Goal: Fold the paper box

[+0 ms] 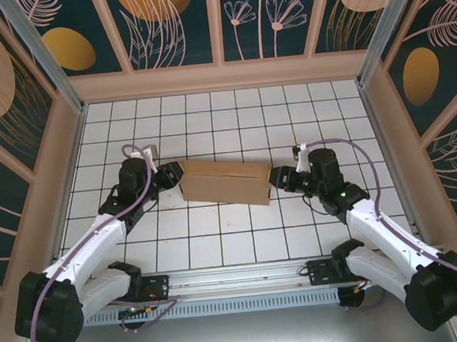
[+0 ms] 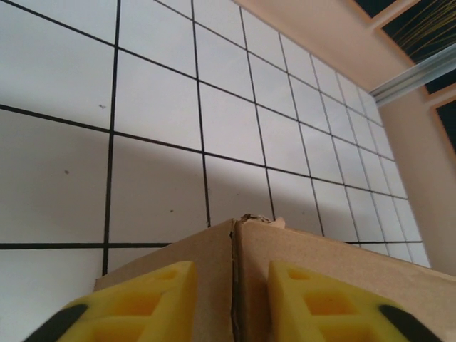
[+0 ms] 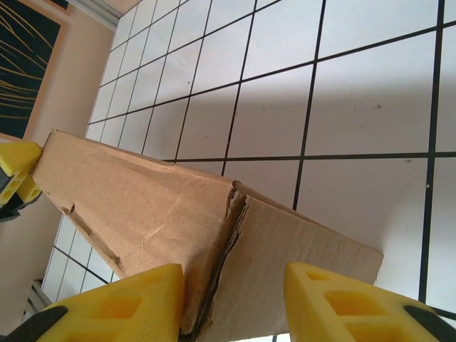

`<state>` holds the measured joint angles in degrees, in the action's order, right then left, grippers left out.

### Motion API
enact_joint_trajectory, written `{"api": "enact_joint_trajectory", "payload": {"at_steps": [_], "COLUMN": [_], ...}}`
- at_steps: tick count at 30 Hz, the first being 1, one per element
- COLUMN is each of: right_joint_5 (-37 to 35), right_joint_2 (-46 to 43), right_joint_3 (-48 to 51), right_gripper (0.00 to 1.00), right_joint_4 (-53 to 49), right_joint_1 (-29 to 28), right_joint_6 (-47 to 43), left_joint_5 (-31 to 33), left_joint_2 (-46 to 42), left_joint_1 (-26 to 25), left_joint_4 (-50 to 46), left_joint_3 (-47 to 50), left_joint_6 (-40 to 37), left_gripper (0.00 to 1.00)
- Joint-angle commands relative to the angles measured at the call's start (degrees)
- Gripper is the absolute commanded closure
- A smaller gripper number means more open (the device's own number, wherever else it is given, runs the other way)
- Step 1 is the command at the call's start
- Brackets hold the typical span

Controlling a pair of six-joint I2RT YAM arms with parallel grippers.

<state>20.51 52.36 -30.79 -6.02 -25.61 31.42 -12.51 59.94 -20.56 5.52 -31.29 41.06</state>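
Observation:
The paper box (image 1: 221, 181) lies as a long, low brown cardboard form across the middle of the tiled table, partly folded, with a wall standing along its length. My left gripper (image 1: 173, 175) is at its left end. In the left wrist view its yellow fingers (image 2: 231, 274) are closing around a corner seam of the box (image 2: 313, 263). My right gripper (image 1: 279, 179) is at the right end. Its fingers (image 3: 234, 274) stand part open around the frayed corner where the long wall and end panel of the box (image 3: 142, 206) meet. The left gripper's yellow finger (image 3: 16, 171) shows at the far end.
The white gridded table (image 1: 241, 233) is ringed by beige walls (image 1: 221, 76) with patterned panels above. A metal rail (image 1: 237, 277) runs along the near edge between the arm bases. Open tiles lie in front of and behind the box.

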Motion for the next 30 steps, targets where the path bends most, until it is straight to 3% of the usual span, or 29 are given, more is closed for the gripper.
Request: {"api": "enact_joint_trajectory", "payload": {"at_steps": [1, 8, 17, 24, 30], "right_joint_5": [-3.1, -5.6, -4.6, -4.3, -3.5], "right_joint_2": [2.4, 4.4, 5.0, 11.6, 13.4], "right_joint_3": [2.7, 2.7, -2.6, -12.0, -13.7], "right_gripper": [0.63, 0.66, 0.72, 0.75, 0.78], "right_joint_4": [-4.3, -3.0, 6.0, 9.5, 17.8], "right_joint_1": [-0.8, -4.8, -4.8, -3.2, -1.1], "right_joint_6": [0.1, 0.5, 0.4, -4.4, -9.1], "left_joint_5": [-1.0, -2.5, -6.8, -3.3, -0.7], "left_joint_2": [1.6, 0.3, -0.2, 2.7, 4.5], "left_joint_1": [-0.1, -0.2, -0.2, -0.1, -0.2], "left_joint_4": [-4.0, -0.3, 1.4, 3.7, 8.0], "left_joint_3": [5.1, 9.2, 2.0, -3.8, -6.6], "left_joint_6": [3.6, 6.1, 1.1, 0.2, -3.8], "left_gripper": [0.73, 0.82, 0.82, 0.89, 0.93]}}
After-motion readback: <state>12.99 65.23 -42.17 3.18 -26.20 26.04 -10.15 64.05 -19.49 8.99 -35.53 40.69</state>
